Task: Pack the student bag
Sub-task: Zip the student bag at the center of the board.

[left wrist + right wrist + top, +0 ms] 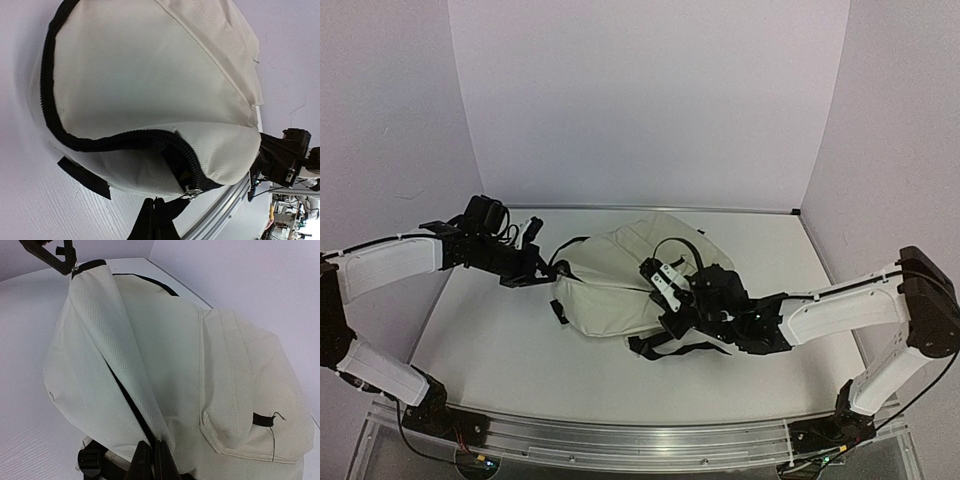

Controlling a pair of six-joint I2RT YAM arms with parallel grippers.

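Note:
The student bag [610, 285], cream fabric with black zipper trim, lies on its side mid-table. My left gripper [544, 272] is at its left end. In the left wrist view that gripper [153, 201] is shut on the black zipper pull [175, 204], which hangs from the metal slider [192, 193]. Just above the slider the zipper [100, 142] shows a short dark gap. My right gripper [660, 285] rests on the bag's near side. In the right wrist view the right gripper [154, 444] is shut, pinching a fold of the bag's cream fabric [125, 340] beside the zipper line.
Black straps [670, 345] trail from the bag towards the front edge, and a strap buckle [90, 460] lies by my right fingers. The bag's front pocket [240, 390] faces up. A metal rail [640, 440] runs along the near edge. White walls close off the back and sides.

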